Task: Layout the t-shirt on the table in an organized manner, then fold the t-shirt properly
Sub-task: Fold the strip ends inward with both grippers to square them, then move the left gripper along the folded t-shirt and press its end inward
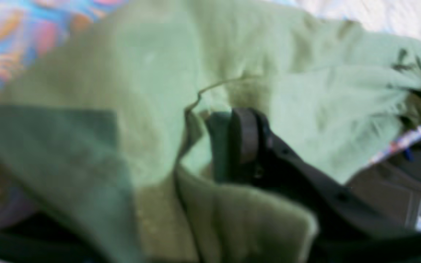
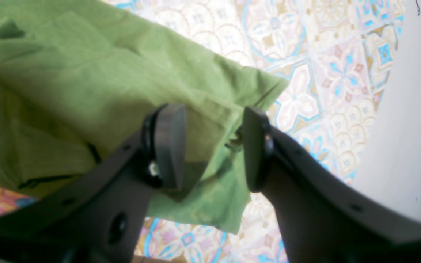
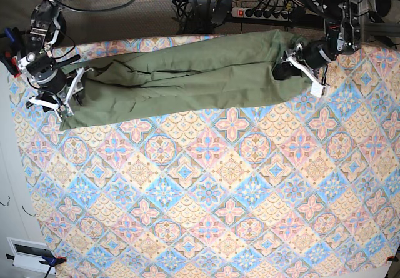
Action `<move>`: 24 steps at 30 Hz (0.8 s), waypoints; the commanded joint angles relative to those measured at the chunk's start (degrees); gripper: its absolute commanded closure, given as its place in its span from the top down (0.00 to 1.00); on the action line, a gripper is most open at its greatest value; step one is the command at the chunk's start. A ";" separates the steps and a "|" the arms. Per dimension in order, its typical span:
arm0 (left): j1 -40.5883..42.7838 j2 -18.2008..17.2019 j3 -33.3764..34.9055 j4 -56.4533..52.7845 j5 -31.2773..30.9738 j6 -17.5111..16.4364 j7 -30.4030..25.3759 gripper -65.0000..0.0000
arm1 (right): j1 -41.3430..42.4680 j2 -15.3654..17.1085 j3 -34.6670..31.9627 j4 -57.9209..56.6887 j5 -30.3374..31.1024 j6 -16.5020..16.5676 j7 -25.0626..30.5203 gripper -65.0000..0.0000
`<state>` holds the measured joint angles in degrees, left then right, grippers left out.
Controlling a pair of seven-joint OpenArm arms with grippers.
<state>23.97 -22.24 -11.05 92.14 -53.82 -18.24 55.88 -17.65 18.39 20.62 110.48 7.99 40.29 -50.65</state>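
Note:
The olive-green t-shirt (image 3: pixel 187 72) lies stretched in a long bunched band along the far side of the patterned table (image 3: pixel 219 197). My left gripper (image 3: pixel 299 62) is at the shirt's right end. In the blurred left wrist view the t-shirt (image 1: pixel 269 54) drapes over my left gripper (image 1: pixel 217 135); only one pad (image 1: pixel 245 135) shows, pressed against a fold. My right gripper (image 3: pixel 59 100) is at the shirt's left end. Its pads stand apart in the right wrist view, my right gripper (image 2: pixel 212 146) straddling a corner of the t-shirt (image 2: pixel 86 73) over the table (image 2: pixel 323 73).
A power strip (image 3: pixel 262 12) and cables lie beyond the table's far edge. The table's left edge runs close beside my right gripper, with pale floor (image 2: pixel 408 128) past it. A white box (image 3: pixel 28 253) sits off the near left corner.

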 commanded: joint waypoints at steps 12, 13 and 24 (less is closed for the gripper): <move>-1.07 -1.80 -13.17 -0.05 2.09 0.44 1.40 0.00 | 0.29 0.99 0.35 1.04 0.58 -0.29 1.03 0.38; -1.77 -2.68 -13.26 -0.58 3.23 0.44 1.31 0.00 | 0.29 0.99 0.35 1.04 0.67 -0.29 0.94 0.38; -8.98 -4.97 -13.35 -0.93 16.86 0.61 -3.70 0.00 | 0.20 0.99 -1.50 1.13 0.93 -0.29 1.03 0.38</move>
<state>15.16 -26.35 -23.94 90.08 -36.27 -17.47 53.30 -17.96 18.39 18.70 110.50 8.21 40.27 -50.63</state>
